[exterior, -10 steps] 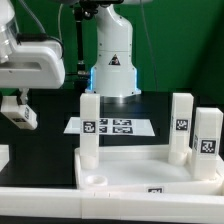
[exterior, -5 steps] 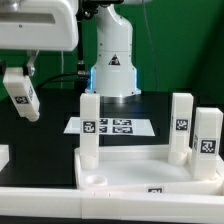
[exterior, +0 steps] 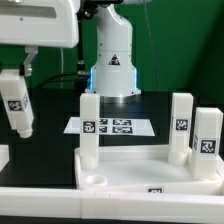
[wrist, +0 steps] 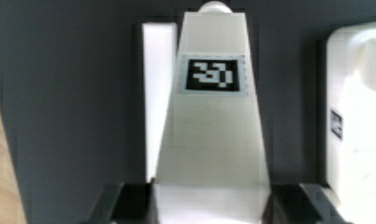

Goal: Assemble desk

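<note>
The jaws (wrist: 211, 198) hold a white square-section desk leg (exterior: 16, 100) between them; in the wrist view the two dark fingers (wrist: 128, 200) press against its two sides, so the jaws are partly closed on it. The leg hangs nearly upright in the air, reaching from the jaws down toward the black tabletop (exterior: 50, 140), and it has a black-and-white tag (wrist: 213, 74) on its face.

The desk slab (exterior: 150, 172) lies on the tabletop, well apart from the jaws, toward the exterior view's right and lower than the held leg. Three other legs stand upright in it: one (exterior: 89, 128) at the corner nearest the jaws, and two (exterior: 181, 126) (exterior: 206, 144) at the far side from the jaws. The near corner socket (exterior: 94, 178) of the slab shows as a round hole. Beyond the slab, the marker board (exterior: 108, 126) lies flat before the robot base (exterior: 112, 60).
</note>
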Motion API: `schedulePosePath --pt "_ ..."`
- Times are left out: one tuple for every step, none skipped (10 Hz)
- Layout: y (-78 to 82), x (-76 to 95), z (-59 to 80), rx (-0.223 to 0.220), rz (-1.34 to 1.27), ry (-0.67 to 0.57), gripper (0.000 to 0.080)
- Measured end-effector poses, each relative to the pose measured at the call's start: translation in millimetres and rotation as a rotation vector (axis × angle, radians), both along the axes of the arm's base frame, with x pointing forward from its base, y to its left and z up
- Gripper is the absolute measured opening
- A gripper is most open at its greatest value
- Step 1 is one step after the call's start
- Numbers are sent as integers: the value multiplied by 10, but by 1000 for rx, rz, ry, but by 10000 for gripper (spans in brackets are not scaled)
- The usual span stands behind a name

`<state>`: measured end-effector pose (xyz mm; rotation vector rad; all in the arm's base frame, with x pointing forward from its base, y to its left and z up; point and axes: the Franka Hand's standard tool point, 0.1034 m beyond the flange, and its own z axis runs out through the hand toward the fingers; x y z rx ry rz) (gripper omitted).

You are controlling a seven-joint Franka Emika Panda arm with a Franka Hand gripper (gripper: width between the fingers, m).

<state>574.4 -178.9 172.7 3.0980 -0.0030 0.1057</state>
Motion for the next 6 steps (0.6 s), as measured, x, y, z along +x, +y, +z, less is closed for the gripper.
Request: schedulePosePath --pt "128 173 58 -15 49 -22 284" --pt "221 247 54 -21 81 -29 284" --pt "270 247 37 -23 88 -27 284" --pt "251 255 34 -25 89 -39 284" --pt "244 267 36 -29 89 -47 284" --pt "233 303 39 -43 91 -86 284"
